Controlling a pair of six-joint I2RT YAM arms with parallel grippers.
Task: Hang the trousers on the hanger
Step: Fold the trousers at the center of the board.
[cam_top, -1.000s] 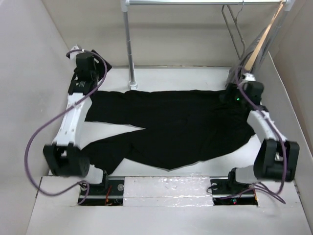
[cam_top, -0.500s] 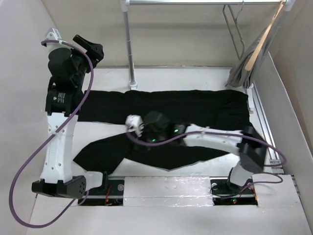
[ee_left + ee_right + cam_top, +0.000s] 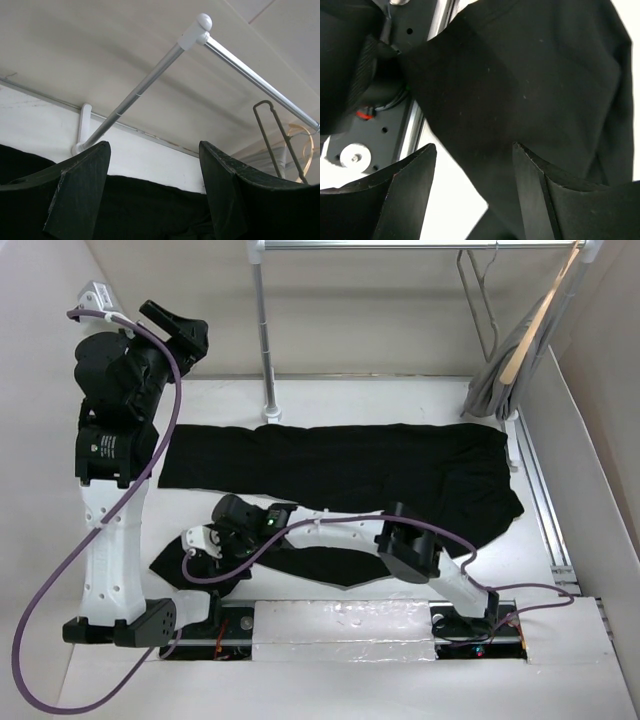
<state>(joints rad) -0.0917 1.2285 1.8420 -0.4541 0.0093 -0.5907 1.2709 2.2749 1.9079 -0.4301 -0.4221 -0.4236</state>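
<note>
The black trousers [image 3: 360,465] lie flat across the table, waist at the right, both legs running left. My right arm reaches over them to the near leg's left end. There my right gripper [image 3: 197,554] [image 3: 474,150] hangs open just above the cloth [image 3: 520,75], holding nothing. My left gripper [image 3: 178,326] [image 3: 152,150] is raised high at the far left, open and empty, with the trousers [image 3: 140,205] below it. The thin wire hanger [image 3: 478,300] [image 3: 263,103] hangs bare on the rail at the back right.
A metal rail [image 3: 420,245] on a post [image 3: 266,340] crosses the back. A pale wooden hanger with grey cloth [image 3: 512,360] hangs at its right end. White walls close in both sides. The left arm's base [image 3: 355,85] is close to my right gripper.
My right arm has swung from the waist at the far right across to the near leg's left end. My left arm has lifted higher. The trousers lie much as before.
</note>
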